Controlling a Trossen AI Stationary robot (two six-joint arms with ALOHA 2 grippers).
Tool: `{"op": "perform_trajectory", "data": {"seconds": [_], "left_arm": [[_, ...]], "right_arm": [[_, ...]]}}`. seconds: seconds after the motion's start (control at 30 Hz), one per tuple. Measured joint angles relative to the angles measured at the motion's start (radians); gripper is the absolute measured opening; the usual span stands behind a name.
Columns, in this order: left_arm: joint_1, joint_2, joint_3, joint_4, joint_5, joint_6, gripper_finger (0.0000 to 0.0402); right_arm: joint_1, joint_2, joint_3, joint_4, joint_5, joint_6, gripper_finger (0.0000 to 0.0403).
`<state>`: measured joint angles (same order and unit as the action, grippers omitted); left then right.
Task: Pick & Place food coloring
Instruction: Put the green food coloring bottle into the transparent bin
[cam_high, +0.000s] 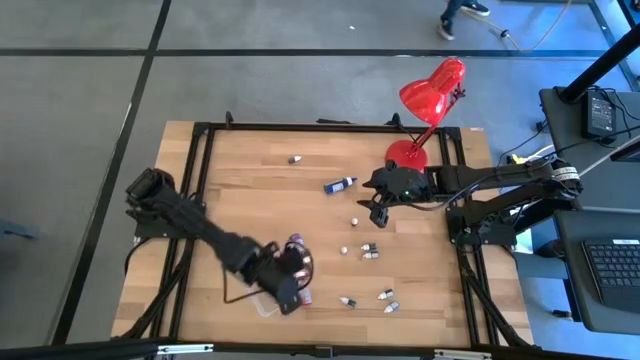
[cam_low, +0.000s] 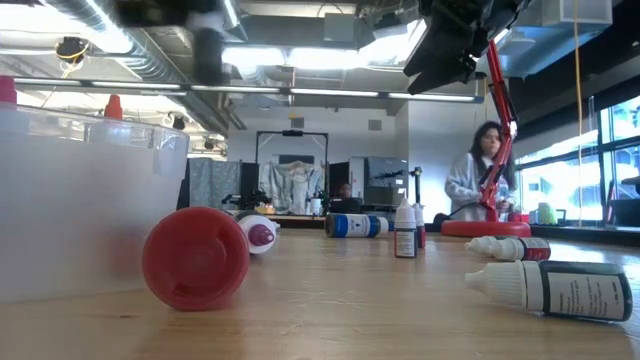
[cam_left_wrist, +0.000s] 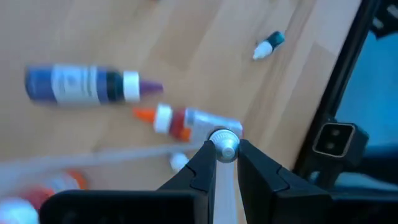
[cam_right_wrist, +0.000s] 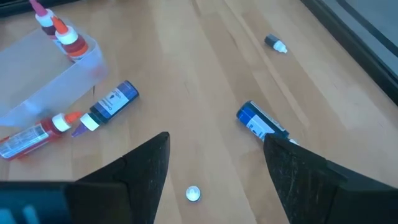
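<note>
Two matte black jointed arms with black cabling, each end effector bearing wedge-shaped dark fingers.

place: lab | evidence: exposed ceiling ducts, robot arms, equipment racks

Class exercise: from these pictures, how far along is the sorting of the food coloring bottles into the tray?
Done: a few bottles stand in the clear tray. In hand: the left gripper is shut on a white-capped bottle. Left: several loose bottles on the table; the right gripper hangs open above them.
</note>
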<state>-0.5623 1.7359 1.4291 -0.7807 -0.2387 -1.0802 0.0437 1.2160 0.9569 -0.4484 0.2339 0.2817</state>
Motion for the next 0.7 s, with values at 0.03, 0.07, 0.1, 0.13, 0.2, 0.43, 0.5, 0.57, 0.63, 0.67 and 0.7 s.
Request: {"op": "perform_trajectory", "data": {"seconds": [0.03, 0.07, 0.1, 0.13, 0.2, 0.43, 0.5, 0.57, 0.63, 0.67, 0.7], "left_arm": [[-0.024, 0.000, -0.009, 0.000, -0.019, -0.052, 0.0043], [-0.045, 0.006, -0.014, -0.005, -0.033, -0.103, 0.0044], [-0.065, 0.015, -0.015, -0.012, -0.044, -0.144, 0.0044], [-0.083, 0.026, -0.015, -0.023, -0.055, -0.180, 0.0044], [-0.104, 0.050, -0.015, -0.036, -0.065, -0.234, 0.0043], [-0.117, 0.152, -0.016, -0.032, -0.066, -0.297, 0.0047], [-0.114, 0.177, -0.016, -0.029, -0.059, -0.298, 0.0049], [-0.110, 0.194, -0.016, -0.028, -0.058, -0.298, 0.0050], [-0.109, 0.200, -0.016, -0.029, -0.058, -0.297, 0.0051], [-0.109, 0.203, -0.016, -0.029, -0.058, -0.294, 0.0053], [-0.107, 0.206, -0.016, -0.028, -0.058, -0.287, 0.0055]], "right_arm": [[0.000, 0.000, 0.000, 0.000, 0.000, -0.002, 0.0262], [0.000, 0.000, 0.000, 0.000, 0.000, -0.002, 0.0262], [0.000, 0.000, 0.000, 0.001, 0.000, -0.002, 0.0262], [0.000, 0.000, 0.000, 0.002, 0.000, -0.002, 0.0262], [0.000, 0.000, 0.000, 0.003, 0.000, -0.002, 0.0262], [0.000, 0.000, 0.000, 0.004, 0.000, 0.000, 0.0262], [0.000, 0.000, 0.000, 0.004, 0.000, 0.001, 0.0262], [0.000, 0.000, 0.000, 0.004, -0.001, 0.001, 0.0262], [0.000, 0.000, 0.000, 0.004, -0.001, 0.001, 0.0262], [0.000, 0.000, 0.000, 0.004, -0.001, 0.001, 0.0262], [0.000, 0.000, 0.000, 0.004, -0.002, 0.001, 0.0262]]}}
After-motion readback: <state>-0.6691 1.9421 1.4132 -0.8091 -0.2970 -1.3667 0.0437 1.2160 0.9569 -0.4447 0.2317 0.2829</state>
